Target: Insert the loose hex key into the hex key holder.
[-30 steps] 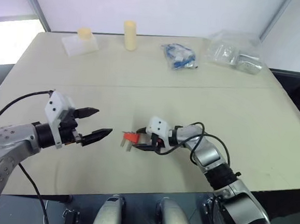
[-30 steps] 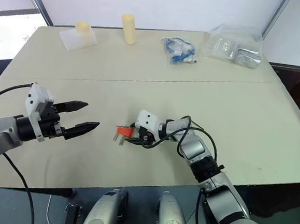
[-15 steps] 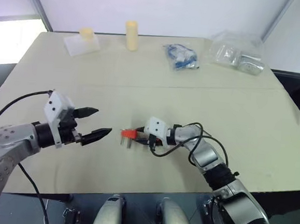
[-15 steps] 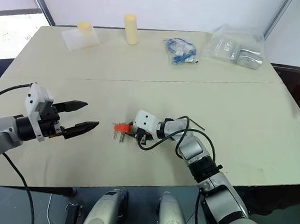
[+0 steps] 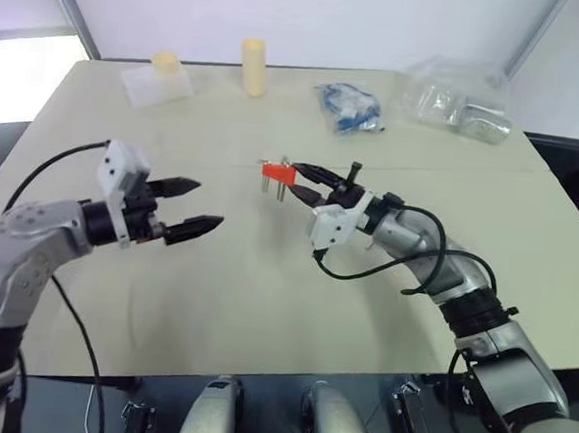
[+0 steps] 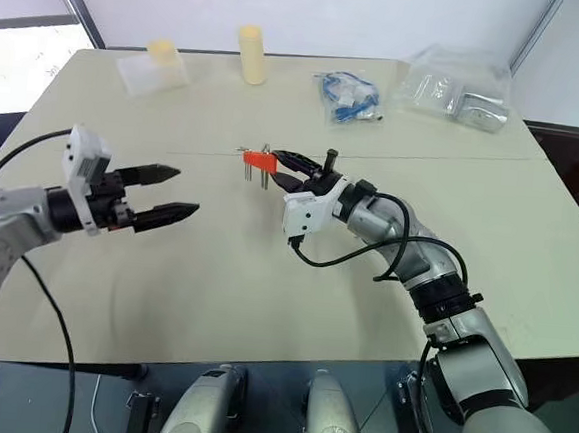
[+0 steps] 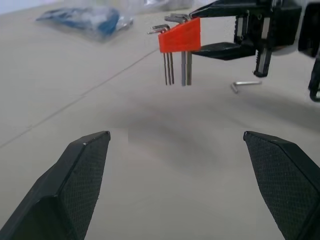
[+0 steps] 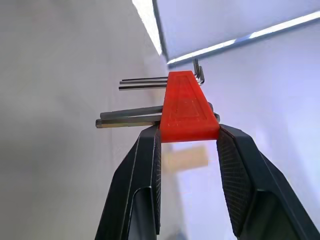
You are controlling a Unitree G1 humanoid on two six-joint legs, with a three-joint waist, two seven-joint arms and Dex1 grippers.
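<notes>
From the head camera, you saw the right gripper pinching the hex key holder in the air above the table, its grey keys hanging down, while the left gripper hung spread and empty, well apart from the holder. In the left wrist view, a thin bent rod, probably the loose hex key, lay on the table beyond the holder. The right wrist view showed both fingers pressed against the holder's sides.
</notes>
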